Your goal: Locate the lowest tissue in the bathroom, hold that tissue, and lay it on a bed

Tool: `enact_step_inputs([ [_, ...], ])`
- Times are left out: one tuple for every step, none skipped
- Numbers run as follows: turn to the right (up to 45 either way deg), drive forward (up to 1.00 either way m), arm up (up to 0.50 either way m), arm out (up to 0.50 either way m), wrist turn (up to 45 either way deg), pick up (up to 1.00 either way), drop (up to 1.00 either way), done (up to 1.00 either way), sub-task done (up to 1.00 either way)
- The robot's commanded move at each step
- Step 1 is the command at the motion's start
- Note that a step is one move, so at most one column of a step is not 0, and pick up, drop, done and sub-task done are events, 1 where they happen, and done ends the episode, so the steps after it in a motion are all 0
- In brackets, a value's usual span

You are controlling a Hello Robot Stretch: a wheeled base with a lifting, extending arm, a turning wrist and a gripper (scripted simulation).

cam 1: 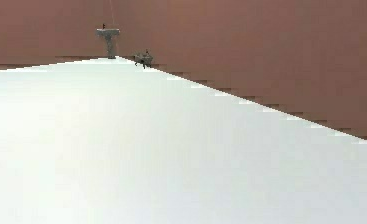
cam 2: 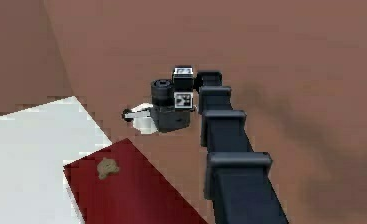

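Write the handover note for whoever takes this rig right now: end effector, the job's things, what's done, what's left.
The end effector holds a small white thing, probably the tissue, hanging clear over the brown floor.
The broad white flat surface, probably the bed, lies just left of it in the arm side view, with a dark red cover nearer the camera.
Done: the tissue appears to be in hand.
Left: lay it on the white surface.

You are looking at a plain white surface (cam 1: 141,150) meeting reddish-brown walls (cam 1: 271,40), with a grey fixture (cam 1: 108,38) far off. On the arm side you are seeing a deep red patch (cam 2: 151,195) bearing a tan blotch (cam 2: 109,167), a blue-black arm (cam 2: 231,150), white squares (cam 2: 182,99) with black marks, and a perhaps white blob (cam 2: 143,120) by the dark gripper (cam 2: 131,112).
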Motion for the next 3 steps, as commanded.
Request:
enact_step_inputs([
  [0.0,0.00,0.00,0.00,-45.0,0.00,0.00,0.00,0.00],
  [0.0,0.00,0.00,0.00,-45.0,0.00,0.00,0.00,0.00],
  [0.0,0.00,0.00,0.00,-15.0,0.00,0.00,0.00,0.00],
])
